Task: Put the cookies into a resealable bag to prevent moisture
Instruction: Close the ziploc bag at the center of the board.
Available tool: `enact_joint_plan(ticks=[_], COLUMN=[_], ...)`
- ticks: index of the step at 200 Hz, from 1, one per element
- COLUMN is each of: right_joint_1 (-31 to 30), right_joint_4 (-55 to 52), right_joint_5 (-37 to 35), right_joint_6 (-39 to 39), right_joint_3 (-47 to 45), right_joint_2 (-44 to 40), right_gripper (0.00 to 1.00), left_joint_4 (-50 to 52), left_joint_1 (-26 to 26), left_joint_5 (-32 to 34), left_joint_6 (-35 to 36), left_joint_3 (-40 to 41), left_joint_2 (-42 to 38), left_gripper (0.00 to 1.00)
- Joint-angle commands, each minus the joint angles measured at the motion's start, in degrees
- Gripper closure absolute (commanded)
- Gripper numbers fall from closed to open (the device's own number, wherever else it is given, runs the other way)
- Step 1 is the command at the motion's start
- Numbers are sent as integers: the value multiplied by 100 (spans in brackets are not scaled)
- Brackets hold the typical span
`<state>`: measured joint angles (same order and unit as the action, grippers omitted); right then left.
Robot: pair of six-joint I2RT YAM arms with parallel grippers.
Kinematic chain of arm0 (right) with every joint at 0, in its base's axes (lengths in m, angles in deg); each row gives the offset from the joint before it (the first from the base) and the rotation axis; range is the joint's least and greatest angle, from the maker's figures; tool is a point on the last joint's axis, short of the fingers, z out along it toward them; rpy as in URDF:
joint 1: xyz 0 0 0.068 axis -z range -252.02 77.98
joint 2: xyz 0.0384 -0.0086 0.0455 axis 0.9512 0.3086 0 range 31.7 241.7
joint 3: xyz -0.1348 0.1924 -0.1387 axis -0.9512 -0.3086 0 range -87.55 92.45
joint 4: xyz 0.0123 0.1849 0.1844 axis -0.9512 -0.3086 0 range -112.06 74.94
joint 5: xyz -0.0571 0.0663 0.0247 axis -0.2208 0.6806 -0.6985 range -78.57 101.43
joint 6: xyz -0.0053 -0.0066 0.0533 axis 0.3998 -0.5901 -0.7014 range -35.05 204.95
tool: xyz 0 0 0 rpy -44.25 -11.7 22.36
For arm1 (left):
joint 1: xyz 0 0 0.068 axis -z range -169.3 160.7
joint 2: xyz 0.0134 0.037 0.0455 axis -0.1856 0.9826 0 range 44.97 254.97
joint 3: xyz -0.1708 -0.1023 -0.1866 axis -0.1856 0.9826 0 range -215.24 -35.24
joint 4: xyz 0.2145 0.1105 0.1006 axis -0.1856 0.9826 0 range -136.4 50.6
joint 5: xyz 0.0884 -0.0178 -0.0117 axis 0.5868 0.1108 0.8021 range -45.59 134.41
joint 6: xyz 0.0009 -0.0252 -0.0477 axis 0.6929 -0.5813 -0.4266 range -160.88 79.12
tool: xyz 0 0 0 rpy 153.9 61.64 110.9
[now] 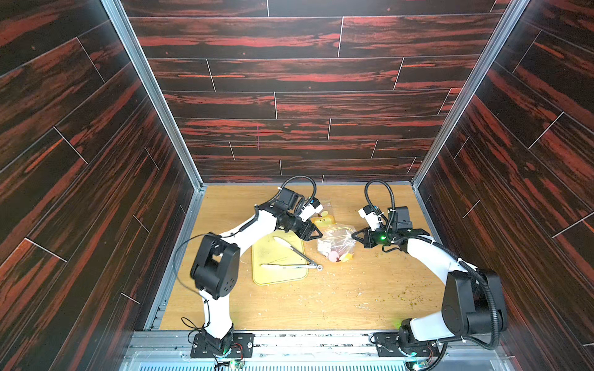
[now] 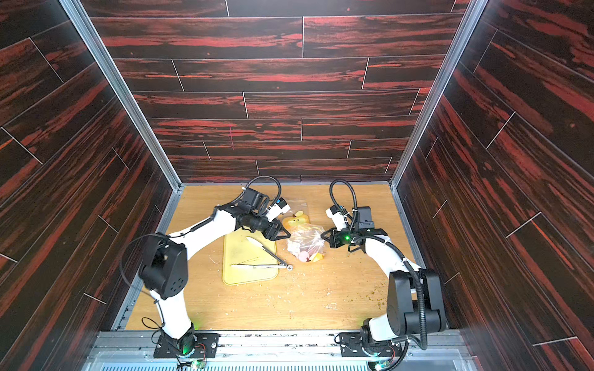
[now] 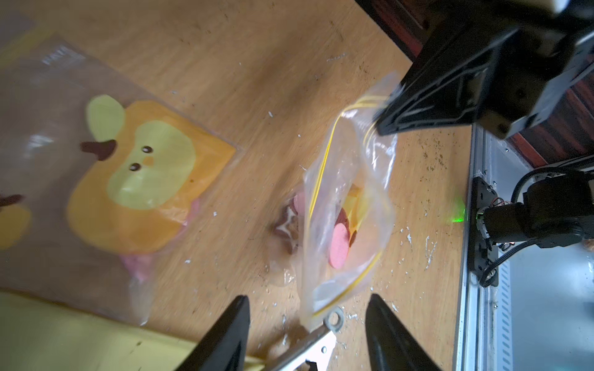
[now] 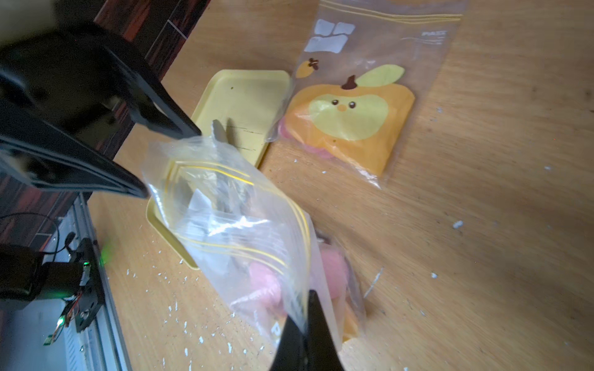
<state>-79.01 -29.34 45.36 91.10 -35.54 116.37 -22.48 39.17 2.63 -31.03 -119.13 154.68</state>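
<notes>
**Seal the zip without tipping the bag**

The wooden table [image 1: 321, 298] carries the yellow tray [image 1: 270, 276], and no cookies show on the tray. Just right of the tray hangs the clear zip bag [image 1: 337, 241], raised at its mouth. Beyond the tray's far right corner the fruit-print bag [image 4: 353, 119] lies flat, with pink edges showing under its print. The metal tongs [image 1: 297, 252] lie across the tray, their hinge end over its right edge.

Your right gripper [image 4: 308, 308] is pinched tight on one end of the clear bag's mouth. Your left gripper [image 3: 307, 298] stands on the tray side of that bag, jaws well apart and holding nothing. The bag's other corner sits at their gap; whether it touches them I cannot tell.

The cookies [image 3: 339, 245] rest as pink discs low in the clear bag, so sealing looks like what is left. Set the left jaws on the yellow zip strip itself, not the loose film below. Draw the mouth taut against the right-hand pinch before pressing along it. Hold the mouth above the cookies so none slide out.
</notes>
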Motion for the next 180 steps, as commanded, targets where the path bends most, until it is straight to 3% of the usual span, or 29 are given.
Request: enact_joint_plan(ticks=[1,68,92,119,150,180], right_joint_1=[87,214,242,284,336,329], right_joint_4=[101,211,242,287,707,1430], right_joint_5=[141,228,267,287,564,1142], right_joint_6=[-43,-96,-122,-132,-103,-132], right_joint_3=[-84,-112,-106,-136,-378,-855], right_joint_2=[211,349,373,343,134,-256], right_gripper=[98,98,98,95,79,66], left_joint_4=[-348,-1011,-646,-521,-244,248], left_joint_1=[16,44,53,52,11,-84], left_joint_5=[-242,-888,-885,-902,-904,-956], left_joint_6=[-115,-728,-670,-681,-664,-602], left_joint_3=[110,81,-133,-245,-349,-666], left_joint_2=[73,337,579,622,603,730], left_gripper=[42,55,65,82,99,100])
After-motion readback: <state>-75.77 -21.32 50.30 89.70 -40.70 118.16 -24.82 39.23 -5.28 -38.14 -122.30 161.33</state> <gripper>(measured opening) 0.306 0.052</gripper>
